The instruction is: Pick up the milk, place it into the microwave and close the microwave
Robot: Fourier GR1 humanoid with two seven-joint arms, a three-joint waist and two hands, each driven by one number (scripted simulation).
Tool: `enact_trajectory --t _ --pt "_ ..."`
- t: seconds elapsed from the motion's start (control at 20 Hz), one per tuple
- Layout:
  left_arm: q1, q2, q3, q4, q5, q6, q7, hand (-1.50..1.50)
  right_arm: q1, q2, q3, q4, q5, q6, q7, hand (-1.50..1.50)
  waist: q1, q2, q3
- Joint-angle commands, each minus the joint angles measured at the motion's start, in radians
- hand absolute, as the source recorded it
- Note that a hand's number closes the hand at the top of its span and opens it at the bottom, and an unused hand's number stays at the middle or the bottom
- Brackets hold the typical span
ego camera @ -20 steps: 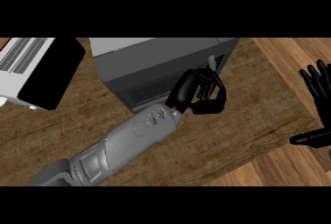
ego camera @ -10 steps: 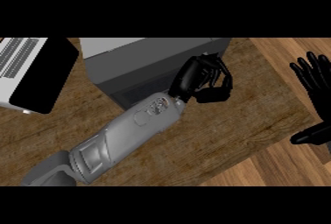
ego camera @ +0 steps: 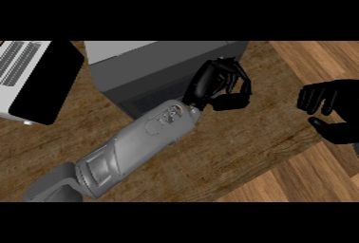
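The milk shows nowhere in the head view. The grey microwave stands at the top middle of the wooden counter. A separate white appliance with a black front stands at the far left. My left forearm runs up from the lower left, and my left hand rests against the microwave's right front corner. Its fingers are curled, with nothing seen in them. My right hand is at the right edge, open, with fingers relaxed and the thumb spread below.
The counter's edge runs diagonally at the right, with lighter floor planks beyond it. The white appliance takes up the upper left corner. Bare counter lies between the two hands.
My left hand has slid a little up along the microwave's right corner, still curled. My right hand has drifted slightly left and lower, its thumb drawn closer to the fingers.
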State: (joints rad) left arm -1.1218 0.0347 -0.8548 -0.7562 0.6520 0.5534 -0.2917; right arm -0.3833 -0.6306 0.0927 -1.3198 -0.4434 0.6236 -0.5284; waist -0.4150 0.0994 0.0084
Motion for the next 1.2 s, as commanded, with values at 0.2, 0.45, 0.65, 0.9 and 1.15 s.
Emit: enact_trajectory --t 0.2,0.45,0.65,0.9,1.15 --pt "-0.048 -0.033 0.007 0.044 0.031 0.007 0.000 1.50 -0.012 -0.006 0.072 -0.109 -0.011 0.111 -0.026 1.50 -0.032 0.006 0.004" --pt "-0.043 -0.032 0.000 0.045 0.036 0.040 -0.005 1.50 -0.002 -0.010 0.098 -0.175 -0.033 0.108 0.005 1.50 -0.059 0.000 0.004" --pt "-0.045 -0.032 0.005 0.046 0.045 0.047 -0.009 1.50 0.000 -0.011 0.109 -0.215 -0.050 0.100 0.026 1.50 -0.063 0.003 0.003" --pt "-0.036 -0.032 0.003 0.045 0.050 0.074 -0.017 1.50 0.020 -0.015 0.125 -0.258 -0.064 0.096 0.043 1.50 -0.076 0.004 0.005" --pt "-0.027 -0.031 0.007 0.025 0.060 0.089 -0.030 1.50 0.031 -0.016 0.138 -0.300 -0.070 0.087 0.060 1.50 -0.080 0.005 0.004"
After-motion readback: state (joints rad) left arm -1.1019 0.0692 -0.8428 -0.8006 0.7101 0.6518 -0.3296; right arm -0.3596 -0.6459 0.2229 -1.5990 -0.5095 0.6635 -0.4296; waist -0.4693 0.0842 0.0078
